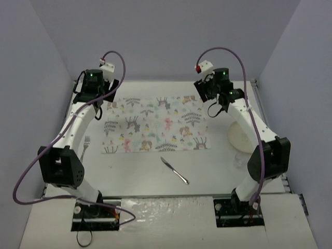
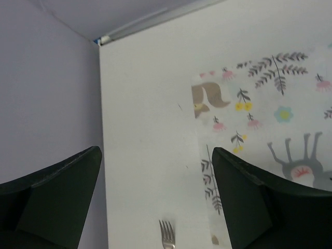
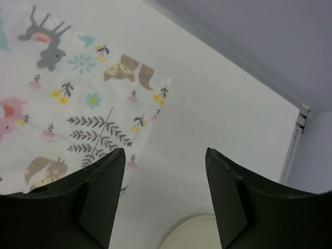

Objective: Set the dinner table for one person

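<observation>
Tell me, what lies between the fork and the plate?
The mat with its animal print lies between the fork and the plate; the top view shows this.

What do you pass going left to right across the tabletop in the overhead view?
Fork → printed mat → plate. The knife lies within the mat's left-right span, so it's left out.

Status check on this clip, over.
Open and empty: left tool, right tool, above far corners of the mat. On the dinner table: fork, knife, plate lying off the mat. No obstruction seen.
</observation>
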